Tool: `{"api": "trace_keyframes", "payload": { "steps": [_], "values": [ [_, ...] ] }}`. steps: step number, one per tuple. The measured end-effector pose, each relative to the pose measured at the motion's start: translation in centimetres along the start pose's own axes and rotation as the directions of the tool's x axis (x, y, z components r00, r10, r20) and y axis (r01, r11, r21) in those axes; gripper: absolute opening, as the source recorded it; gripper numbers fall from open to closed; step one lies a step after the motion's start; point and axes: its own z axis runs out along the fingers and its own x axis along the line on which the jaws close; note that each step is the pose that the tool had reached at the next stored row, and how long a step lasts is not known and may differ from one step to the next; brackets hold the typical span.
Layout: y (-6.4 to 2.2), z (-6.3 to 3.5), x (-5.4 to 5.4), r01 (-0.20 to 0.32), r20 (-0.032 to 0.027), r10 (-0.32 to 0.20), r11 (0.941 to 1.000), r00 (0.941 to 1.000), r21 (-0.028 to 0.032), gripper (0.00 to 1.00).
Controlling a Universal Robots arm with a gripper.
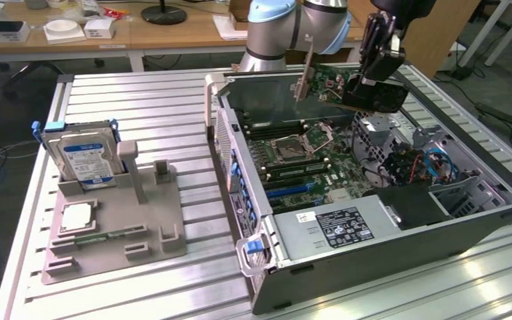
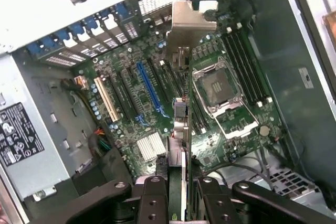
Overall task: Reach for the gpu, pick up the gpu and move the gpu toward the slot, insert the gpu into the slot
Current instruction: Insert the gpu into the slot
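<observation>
The jaws are clenched on the gpu (image 1: 329, 83), a dark finger (image 2: 152, 199) pressing on each face of the card, which the wrist view shows edge-on (image 2: 180, 111). In the upper right of the exterior view the card hangs in the air over the open case (image 1: 469, 220), well clear of the motherboard (image 1: 314, 163). Its metal bracket (image 1: 304, 65) points toward the case's left wall.

The case lies on its side with the panel off, so the whole interior is open from above. Straight beneath the card, the wrist view shows the board's expansion slots running side by side. One is a blue slot (image 2: 148, 90), one a cream slot (image 2: 106, 100), and the ones between and beside them are black. The single processor socket (image 2: 218, 85) sits just beside the card's edge. A row of blue clips (image 2: 79, 29) lines the case wall at the slots' ends. Toward the exterior view's right, tangled cables (image 1: 416, 163) crowd the room beside the board.

The power supply (image 1: 336, 227) carries a black label with white print and warning symbols, too small to read.

At the left of the exterior view, on the ribbed tabletop (image 1: 149, 107), a grey holder (image 1: 154, 220) carries one hard drive (image 1: 83, 157). It stands upright, and the writing on its blue label is not legible. One square silver chip (image 1: 77, 217) lies flat on the holder.
</observation>
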Motion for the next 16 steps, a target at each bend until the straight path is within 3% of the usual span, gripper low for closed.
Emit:
{"api": "trace_keyframes", "payload": {
  "steps": [8, 16],
  "values": [
    [-0.01, 0.02, 0.03, 0.104, -0.0019, -0.104, 0.9946, 0.9946, -0.0014, 0.26],
    [-0.01, 0.06, 0.03, 0.229, -0.0039, -0.229, 0.9734, 0.9734, -0.0033, 0.26]
  ]
}}
